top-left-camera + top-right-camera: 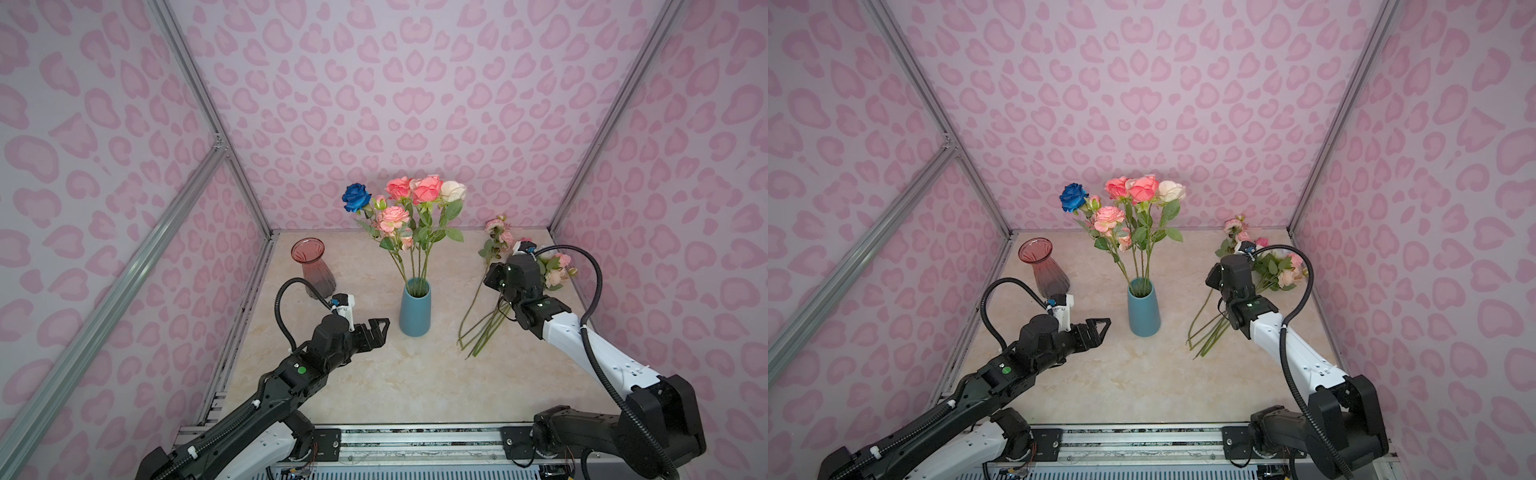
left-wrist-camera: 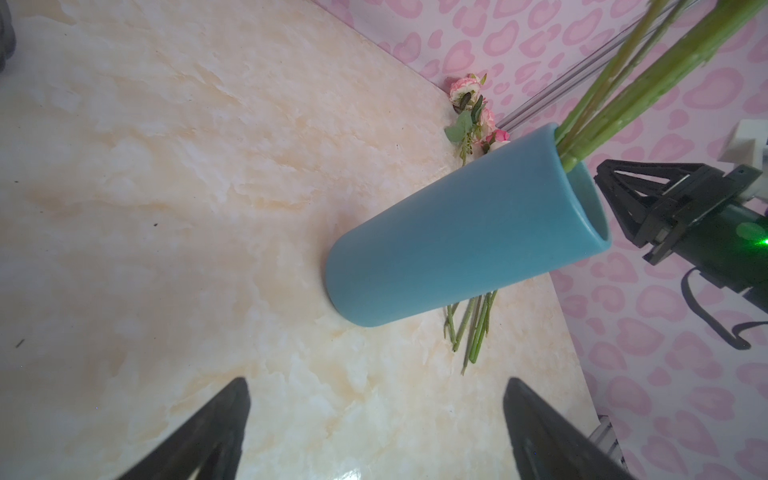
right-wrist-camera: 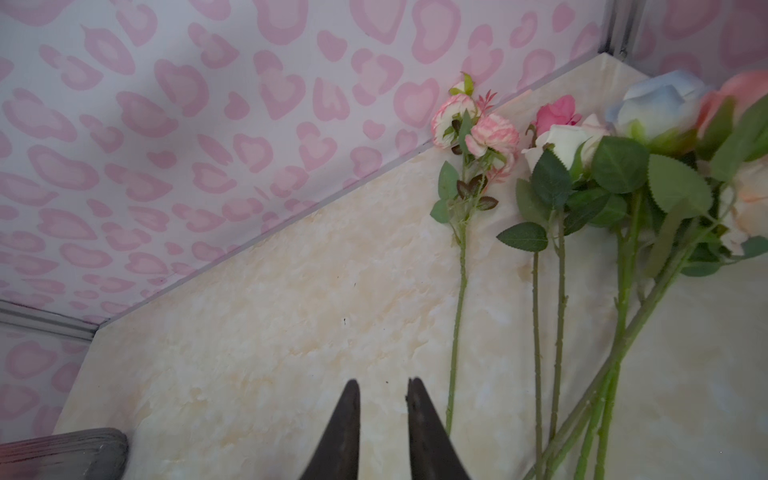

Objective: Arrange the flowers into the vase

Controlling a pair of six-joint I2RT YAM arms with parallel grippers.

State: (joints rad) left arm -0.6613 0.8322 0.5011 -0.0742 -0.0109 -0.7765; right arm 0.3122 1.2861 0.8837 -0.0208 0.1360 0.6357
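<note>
Several flowers (image 1: 409, 195) seated upright in the blue vase (image 1: 414, 309); loose flowers (image 1: 552, 270) laid flat on the bench (image 1: 374, 374), right of the vase. Risked lifting a tangle, given the crossed stems, or toppling the vase during insertion. Left fingers (image 1: 385, 331) spread wide, empty, just left of the vase; right fingers (image 3: 382, 386) barely parted, empty, beside the loose stems.

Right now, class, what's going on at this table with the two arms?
Two robot arms are arranging flowers. Several blooms already stand in the blue vase; the loose flowers lie on the table at right. The right gripper hovers by their stems, fingers slightly apart, empty. The left gripper sits wide open beside the blue vase. A red glass vase stands empty, back left.
</note>
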